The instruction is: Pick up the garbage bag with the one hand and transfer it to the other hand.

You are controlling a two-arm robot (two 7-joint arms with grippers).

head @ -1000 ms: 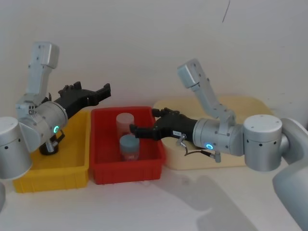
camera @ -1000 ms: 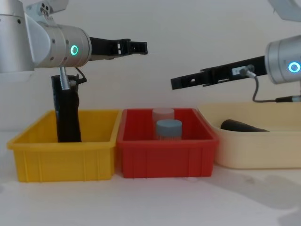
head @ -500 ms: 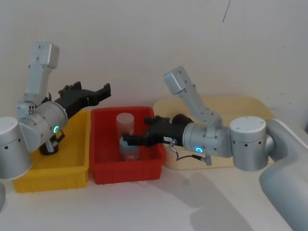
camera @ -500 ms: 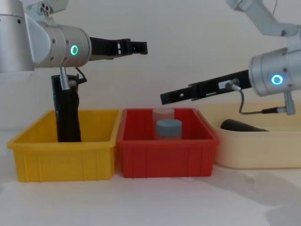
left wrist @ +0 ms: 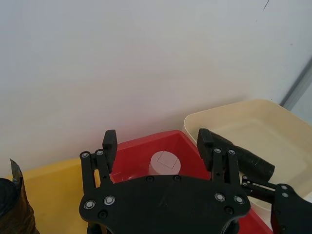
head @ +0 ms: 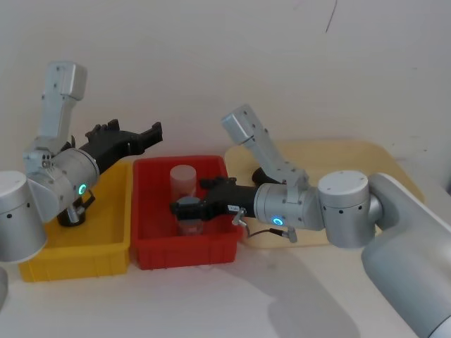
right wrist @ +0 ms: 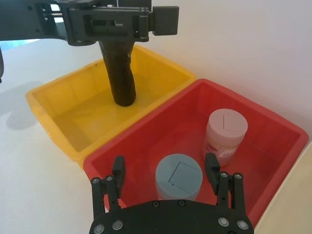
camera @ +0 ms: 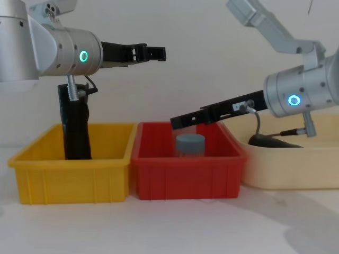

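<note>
Both grippers are empty with jaws spread, and the garbage bag (camera: 77, 132) stands untouched in the yellow bin (camera: 69, 180).

The left gripper (left wrist: 157, 140) hangs high and points past the bag toward the red bin (camera: 188, 177), so the bag is below its wrist and not between the fingers. I judge that this arm must pull back and descend, and here is the danger. The roll is tall and stands free, so a touch from the wrist or from one finger can tip it over. The right gripper (right wrist: 165, 163), also released, is low over the red bin, just above the blue-lidded jar (camera: 190, 144). It can knock the jar, or crowd the left arm at the handover.
</note>
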